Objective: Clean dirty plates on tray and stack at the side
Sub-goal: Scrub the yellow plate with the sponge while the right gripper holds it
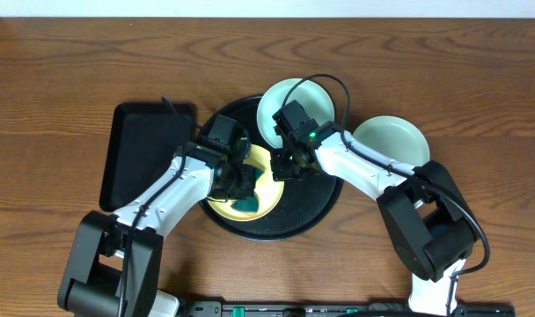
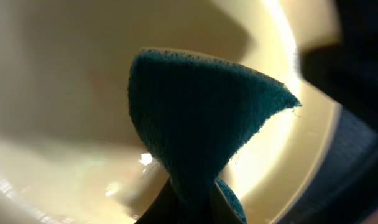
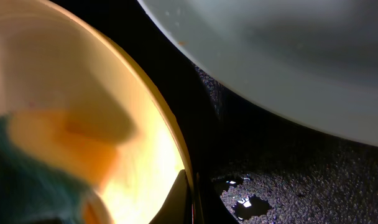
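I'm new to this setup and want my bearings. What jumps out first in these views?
Both arms meet over the yellow plate on the round black tray, mid-table. The left end effector pinches a teal cloth over that plate, while the right end effector grips its rim. One mint plate sits at the tray's far edge; a second mint plate lies on the wood to the right.

Mint plate (image 1: pixel 276 103) beside right tool (image 1: pixel 283 165)
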